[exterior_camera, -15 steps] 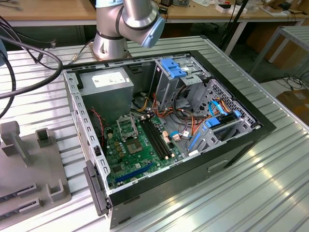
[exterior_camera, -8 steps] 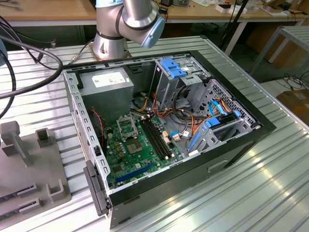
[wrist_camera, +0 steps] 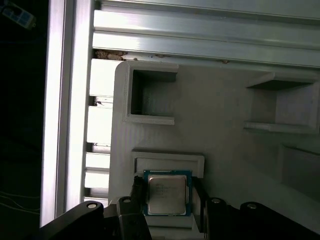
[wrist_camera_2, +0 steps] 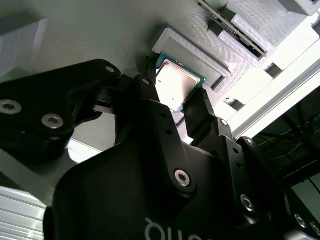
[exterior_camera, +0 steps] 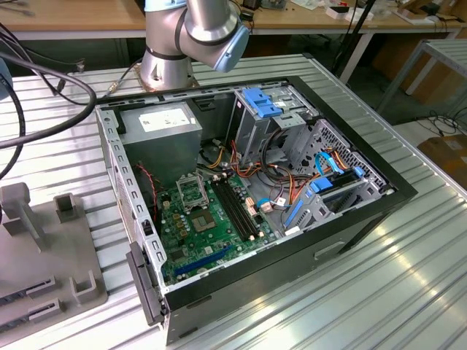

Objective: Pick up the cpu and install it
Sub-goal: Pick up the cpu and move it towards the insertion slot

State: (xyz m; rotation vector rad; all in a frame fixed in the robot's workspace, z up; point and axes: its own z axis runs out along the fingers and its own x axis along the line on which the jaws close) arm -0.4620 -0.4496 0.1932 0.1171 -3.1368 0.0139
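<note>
The cpu (wrist_camera: pixel 167 194) lies metal face up at a shallow square pocket of the grey holder (wrist_camera: pixel 220 125), and the jaws pinch it, pressed against two opposite edges. The first wrist view shows you this squarely, with the pocket's raised rim beside the chip. The second wrist view shows you the cpu (wrist_camera_2: pixel 175 86) at a slant. In the exterior view you see the arm (exterior_camera: pixel 197 29), the open computer case (exterior_camera: pixel 350 219) on the ribbed desk (exterior_camera: pixel 408 277) and the bare socket (exterior_camera: pixel 191 194).
</note>
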